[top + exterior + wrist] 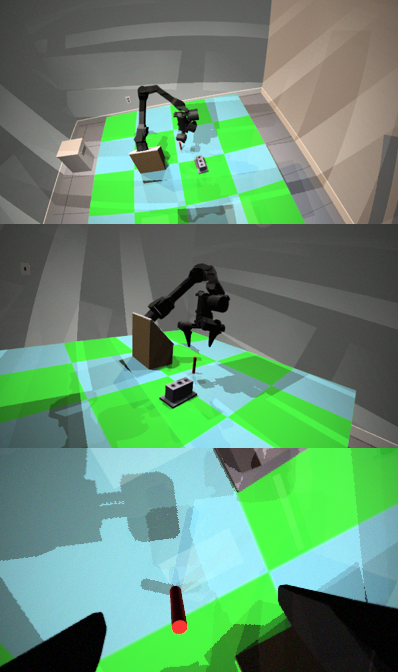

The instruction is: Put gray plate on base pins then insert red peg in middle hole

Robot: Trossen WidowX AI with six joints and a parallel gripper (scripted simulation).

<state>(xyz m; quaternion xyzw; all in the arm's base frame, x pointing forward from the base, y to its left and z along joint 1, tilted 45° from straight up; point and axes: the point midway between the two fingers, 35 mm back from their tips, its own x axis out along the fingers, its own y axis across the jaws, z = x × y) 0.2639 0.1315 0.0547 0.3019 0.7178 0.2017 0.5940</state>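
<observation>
The gray plate (201, 162) (179, 393) is a thick block with three round holes in its top. It looks flat and level on the wider base (173, 405) (203, 172); the pins are not distinguishable. Part of the block and base shows at the top edge of the wrist view. The red peg (180, 145) (194, 365) (177, 607) stands upright beside the base, apart from it. My gripper (199, 346) (194, 606) is open and empty, its fingertips above the peg's top. In the wrist view the peg appears between the fingers, nearer the left one.
The arm's brown wedge-shaped mount (148, 160) (141, 343) stands beyond the base and peg in the exterior view. A pale box (72, 147) stands off to the left in the top view. The green and blue checkered surface (206, 183) carries broad arm shadows.
</observation>
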